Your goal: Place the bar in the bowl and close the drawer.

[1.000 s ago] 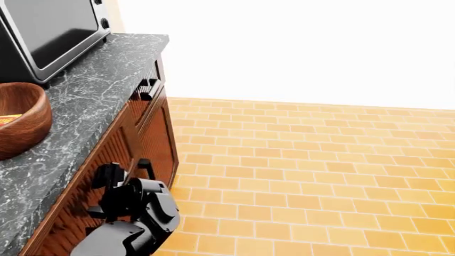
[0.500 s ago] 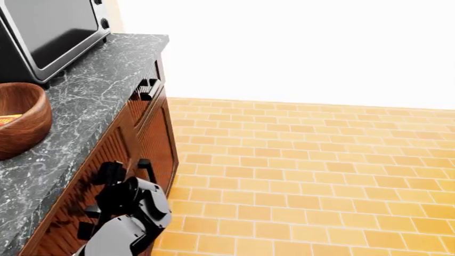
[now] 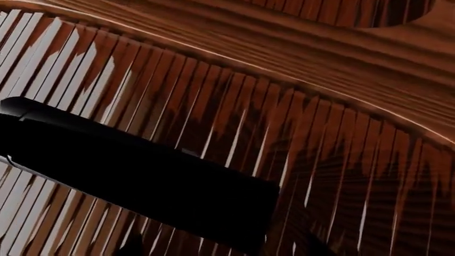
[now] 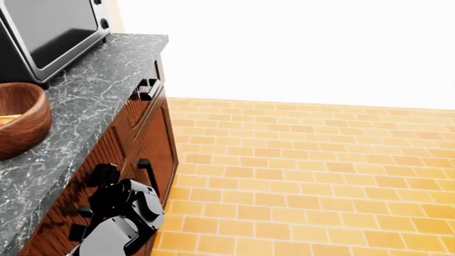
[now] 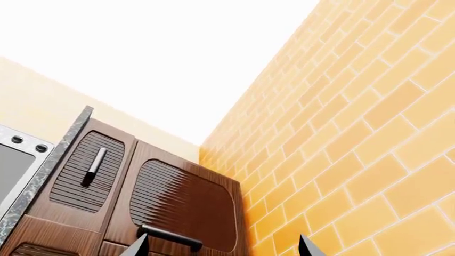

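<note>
bowl (image 4: 20, 120): reddish-brown wood, visible grain, soft sheen
countertop (image 4: 85, 101): dark grey marble with white veins, polished
drawer (image 3: 235, 122): ribbed dark wood front, glossy, streaked with bright highlights
cabinet doors (image 5: 178, 200): brown wood grain, ribbed panels, glossy
door handles (image 5: 94, 166): black, smooth
floor (image 4: 320, 176): orange-yellow tiles, matt, pale joints
oven (image 4: 46, 29): dark glossy glass door, grey metal-look frame
left gripper (image 4: 121, 173): black, smooth, plastic-like

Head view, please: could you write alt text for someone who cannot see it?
A black gripper presses toward a ribbed brown cabinet front under a dark marble counter. A wooden bowl and a microwave sit on top; orange tiled floor fills the right.
</note>
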